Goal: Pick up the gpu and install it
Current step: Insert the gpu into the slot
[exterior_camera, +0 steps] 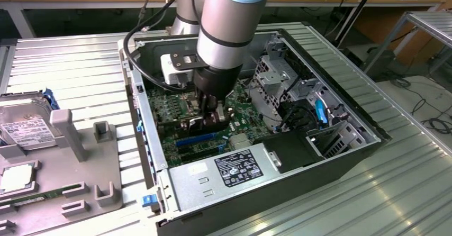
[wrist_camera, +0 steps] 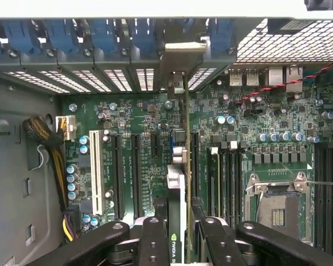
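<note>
The gpu (wrist_camera: pixel 177 180) appears edge-on in the wrist view, standing upright over the green motherboard (wrist_camera: pixel 139 127). Its silver end bracket (wrist_camera: pixel 180 61) sits at the case's rear slot openings under the blue latches. My gripper (wrist_camera: pixel 178 224) is shut on the card, with one black finger (wrist_camera: pixel 154 241) on each side of it. In the exterior view the gripper (exterior_camera: pixel 213 117) is low inside the open computer case (exterior_camera: pixel 367 125), and the gpu (exterior_camera: pixel 189 124) shows as a dark piece just above the blue slot (exterior_camera: pixel 201 139).
Inside the case are a power supply (exterior_camera: pixel 233 170), a metal drive cage (exterior_camera: pixel 276 82) and the CPU socket (wrist_camera: pixel 280 208). On the exterior view's left, a grey fixture (exterior_camera: pixel 71 156) stands beside a hard drive (exterior_camera: pixel 25 125) and a memory stick (exterior_camera: pixel 35 199).
</note>
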You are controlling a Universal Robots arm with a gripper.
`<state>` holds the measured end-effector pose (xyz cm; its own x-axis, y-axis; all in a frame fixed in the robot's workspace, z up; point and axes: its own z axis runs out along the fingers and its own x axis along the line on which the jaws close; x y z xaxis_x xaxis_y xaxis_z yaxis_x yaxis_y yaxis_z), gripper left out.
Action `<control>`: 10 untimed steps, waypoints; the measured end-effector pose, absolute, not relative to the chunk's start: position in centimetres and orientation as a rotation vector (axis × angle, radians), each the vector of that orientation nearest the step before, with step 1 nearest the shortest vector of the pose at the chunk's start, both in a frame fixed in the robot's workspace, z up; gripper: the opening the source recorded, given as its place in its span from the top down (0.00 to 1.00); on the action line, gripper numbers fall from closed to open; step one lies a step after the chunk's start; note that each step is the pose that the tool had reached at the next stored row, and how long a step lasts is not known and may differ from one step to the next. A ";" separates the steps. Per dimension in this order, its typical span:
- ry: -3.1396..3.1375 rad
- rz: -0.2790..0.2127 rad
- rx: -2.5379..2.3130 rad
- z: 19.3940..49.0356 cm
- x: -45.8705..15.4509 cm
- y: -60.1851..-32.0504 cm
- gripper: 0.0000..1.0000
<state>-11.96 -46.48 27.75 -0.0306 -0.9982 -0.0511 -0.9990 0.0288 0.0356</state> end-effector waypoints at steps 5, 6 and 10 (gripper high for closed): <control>2.245 0.096 -2.179 27.3 -12.0 -46.5 0.73; 2.245 0.096 -2.179 27.2 -12.0 -46.5 0.73; 2.245 0.096 -2.179 26.9 -12.0 -46.5 0.73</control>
<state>-11.97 -46.48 26.93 -0.0306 -0.9982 -0.0511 -0.9990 0.0288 0.0354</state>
